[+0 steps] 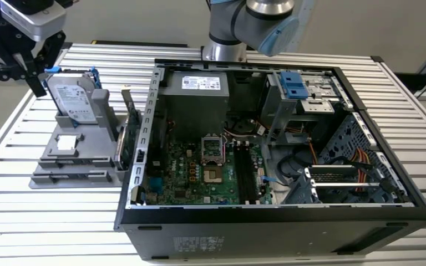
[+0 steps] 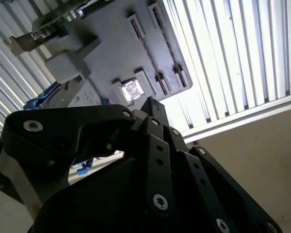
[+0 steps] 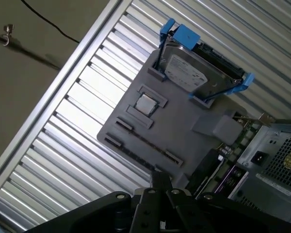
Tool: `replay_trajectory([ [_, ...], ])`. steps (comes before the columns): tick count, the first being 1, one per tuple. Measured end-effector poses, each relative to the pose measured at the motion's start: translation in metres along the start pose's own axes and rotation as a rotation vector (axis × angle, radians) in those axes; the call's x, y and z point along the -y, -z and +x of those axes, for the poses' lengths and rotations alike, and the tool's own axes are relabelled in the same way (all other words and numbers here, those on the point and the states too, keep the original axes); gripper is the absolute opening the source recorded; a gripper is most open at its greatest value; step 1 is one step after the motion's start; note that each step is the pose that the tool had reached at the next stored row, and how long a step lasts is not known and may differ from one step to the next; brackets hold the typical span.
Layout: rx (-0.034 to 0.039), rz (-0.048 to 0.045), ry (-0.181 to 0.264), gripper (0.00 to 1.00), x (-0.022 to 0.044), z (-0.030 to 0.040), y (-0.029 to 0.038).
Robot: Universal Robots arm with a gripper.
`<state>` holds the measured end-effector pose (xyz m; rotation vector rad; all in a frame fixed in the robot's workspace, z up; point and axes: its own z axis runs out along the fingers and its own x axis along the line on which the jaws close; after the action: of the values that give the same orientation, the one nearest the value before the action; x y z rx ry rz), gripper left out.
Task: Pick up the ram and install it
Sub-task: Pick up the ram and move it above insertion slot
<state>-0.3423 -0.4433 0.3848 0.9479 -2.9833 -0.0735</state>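
End effector (image 1: 28,69) was hung over the gray holder (image 3: 184,131); it was closed. Ram (image 3: 145,141) seemed slotted there edge-up. Probably light, stiff, kinda fragile, so best gripped by its flat faces.

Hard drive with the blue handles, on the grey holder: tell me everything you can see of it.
The silver metal hard drive is a flat rectangular box with a white label on its broad face. A blue plastic carrier runs along its edges, with handles sticking out at the corners. It stands on edge, leaning slightly, seated in the slotted grey plastic holder on the ribbed metal table, to the exterior view's left of the open black computer case.
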Motion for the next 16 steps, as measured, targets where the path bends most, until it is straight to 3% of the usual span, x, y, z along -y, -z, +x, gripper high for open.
replay_trajectory([
  [16,-0.0048,-0.0004,0.101,0.00,0.0000,0.0000,0.0000],
])
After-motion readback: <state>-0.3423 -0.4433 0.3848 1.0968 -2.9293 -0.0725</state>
